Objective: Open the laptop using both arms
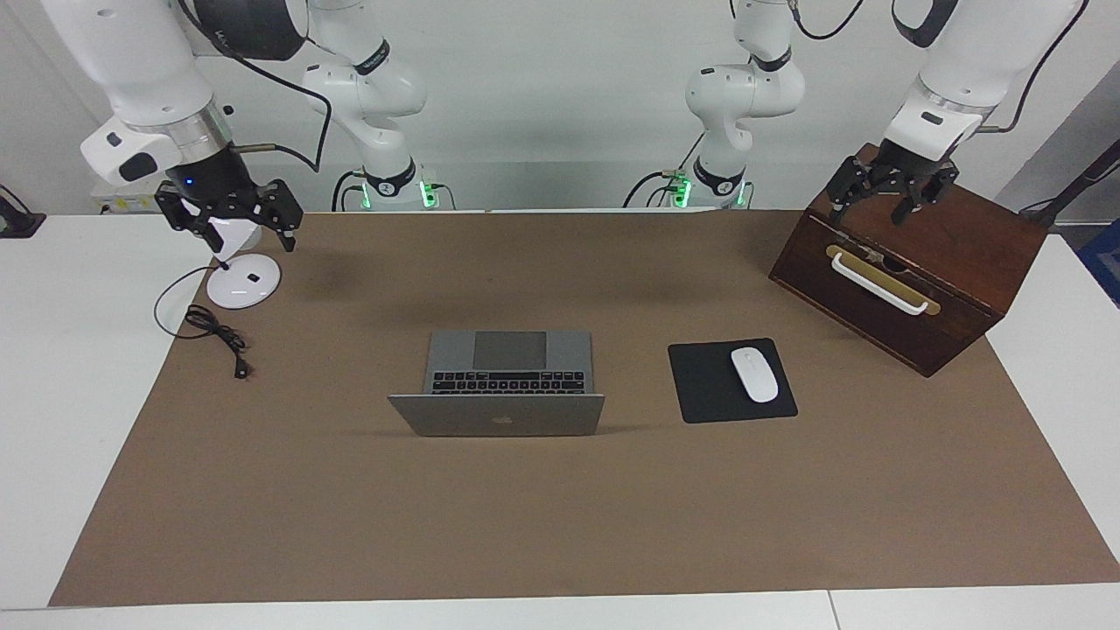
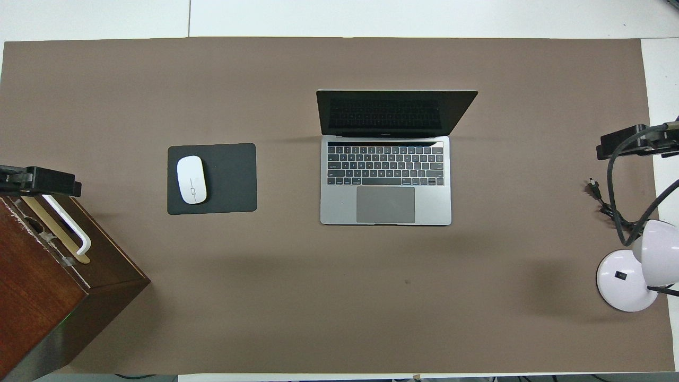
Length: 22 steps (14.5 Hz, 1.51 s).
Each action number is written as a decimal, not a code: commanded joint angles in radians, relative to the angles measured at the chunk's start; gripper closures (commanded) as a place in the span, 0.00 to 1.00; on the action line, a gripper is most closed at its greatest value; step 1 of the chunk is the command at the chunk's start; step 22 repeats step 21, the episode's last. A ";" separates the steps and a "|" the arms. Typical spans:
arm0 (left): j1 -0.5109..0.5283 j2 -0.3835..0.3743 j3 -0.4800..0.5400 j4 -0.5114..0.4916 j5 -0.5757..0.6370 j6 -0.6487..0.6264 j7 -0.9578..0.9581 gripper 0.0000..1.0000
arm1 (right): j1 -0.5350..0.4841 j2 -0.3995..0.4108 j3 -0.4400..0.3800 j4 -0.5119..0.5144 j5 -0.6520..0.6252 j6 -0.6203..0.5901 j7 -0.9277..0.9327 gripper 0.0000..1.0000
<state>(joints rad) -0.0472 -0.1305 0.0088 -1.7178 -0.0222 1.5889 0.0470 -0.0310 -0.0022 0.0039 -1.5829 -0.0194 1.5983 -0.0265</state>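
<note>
The laptop (image 1: 497, 383) sits mid-table with its lid already up, keyboard toward the robots, so the opening itself looks done and this reads as the pull-away. The left gripper (image 1: 892, 194) hangs over the wooden box (image 1: 954, 262) at the left arm's end, fingers spread and holding nothing, while the right gripper (image 1: 230, 217) hovers over the lamp (image 1: 242, 280) at the right arm's end, fingers apart and empty too. Next up, by the look of it, is simply parking both arms clear of the laptop, or nudging the lid wider if needed

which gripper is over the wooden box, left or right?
The left gripper: it hangs over the wooden box at its arm's end of the table. The right gripper is over the white lamp instead.
</note>
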 commanded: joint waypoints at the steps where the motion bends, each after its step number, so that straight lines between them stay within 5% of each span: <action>1: -0.010 -0.003 0.005 -0.002 0.011 -0.010 0.001 0.00 | 0.008 -0.032 -0.012 -0.052 0.018 0.035 -0.001 0.00; 10: -0.008 -0.003 0.005 -0.002 0.011 -0.010 0.001 0.00 | 0.011 -0.105 -0.012 -0.190 0.018 0.052 -0.006 0.00; 22: -0.010 -0.003 0.005 -0.002 0.011 -0.010 0.001 0.00 | 0.011 -0.104 -0.013 -0.192 0.018 0.052 -0.006 0.00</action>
